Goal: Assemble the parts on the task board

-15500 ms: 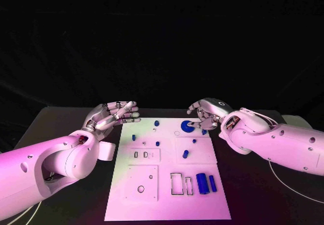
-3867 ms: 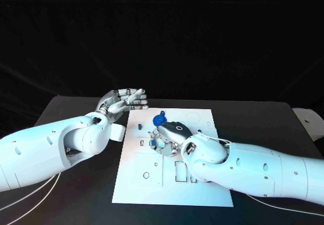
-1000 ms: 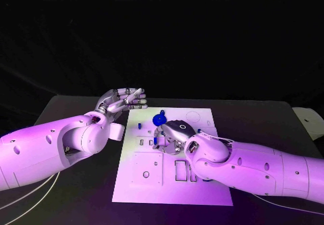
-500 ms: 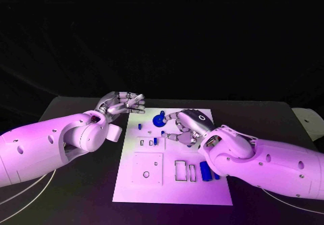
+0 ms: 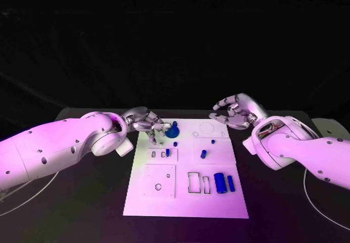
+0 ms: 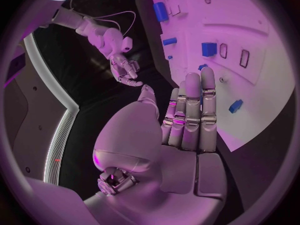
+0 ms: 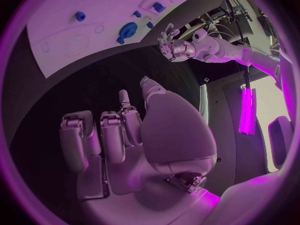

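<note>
The white task board (image 5: 186,202) lies in the middle of the table. A round blue part (image 5: 172,133) sits near its far left corner, also seen in the right wrist view (image 7: 129,30). Small blue pegs (image 5: 203,152) stand mid-board, and two blue cylinders (image 5: 219,183) lie beside rectangular slots. My left hand (image 5: 148,124) hovers at the far left corner, fingertips just left of the round part; its fingers (image 6: 187,120) are bent and hold nothing. My right hand (image 5: 237,112) is raised beyond the far right corner, fingers (image 7: 109,135) loosely curled and holding nothing.
The black table (image 5: 73,202) has bare room on both sides of the board. A white block on my left arm (image 5: 125,145) hangs close to the board's left edge. The near half of the board carries a square plate with a hole (image 5: 158,187).
My right hand has lifted off the middle of the board and swung to its far right corner. My left hand has dropped toward the round blue part.
</note>
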